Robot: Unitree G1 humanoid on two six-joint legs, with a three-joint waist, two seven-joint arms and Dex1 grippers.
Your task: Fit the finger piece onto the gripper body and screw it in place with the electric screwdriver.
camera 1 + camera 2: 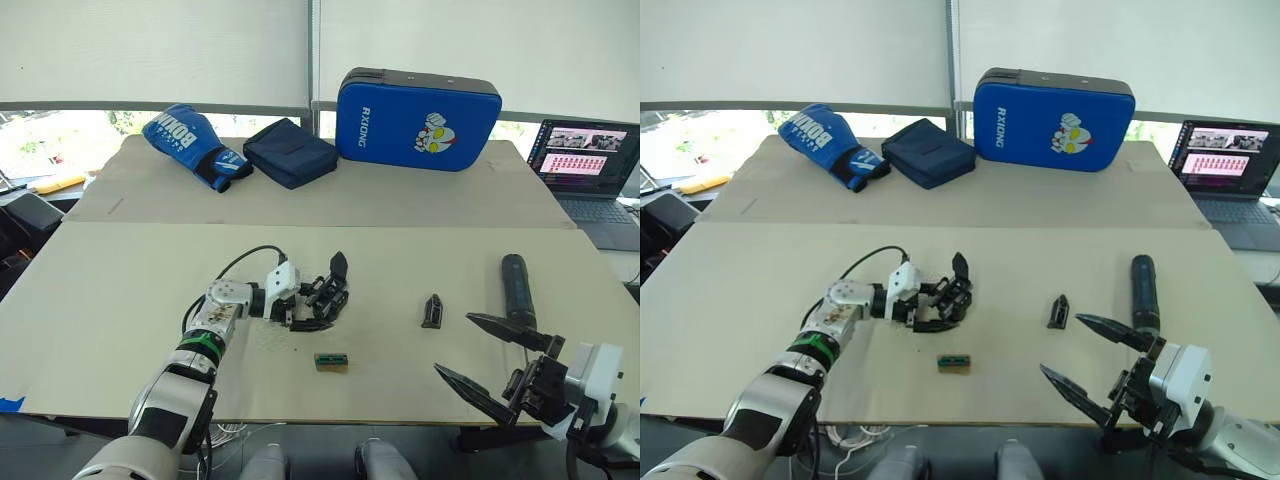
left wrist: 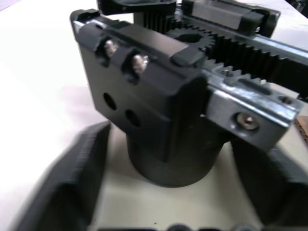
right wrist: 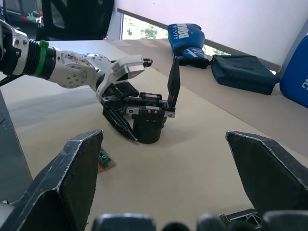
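The gripper body point(image 1: 318, 297), a chunky black block with silvery toothed rails and screws, stands on the table left of centre; the left wrist view shows it close up point(image 2: 168, 96). My left gripper point(image 1: 335, 290) is open around it, both fingers low over the table, and its fingers point(image 2: 62, 192) flank the round base with a gap showing. The finger piece point(image 1: 432, 311), a small black wedge, lies to the right. Further right lies the electric screwdriver point(image 1: 517, 285), a thick black cylinder. My right gripper point(image 1: 452, 343) hangs open and empty near the front edge, just short of both.
A small green-topped tan block point(image 1: 331, 361) lies in front of the gripper body. At the back are a blue boxing glove point(image 1: 195, 145), a navy pouch point(image 1: 290, 152) and a blue pad point(image 1: 417, 118). A laptop point(image 1: 590, 165) sits far right. A black cable point(image 1: 240, 260) loops by my left wrist.
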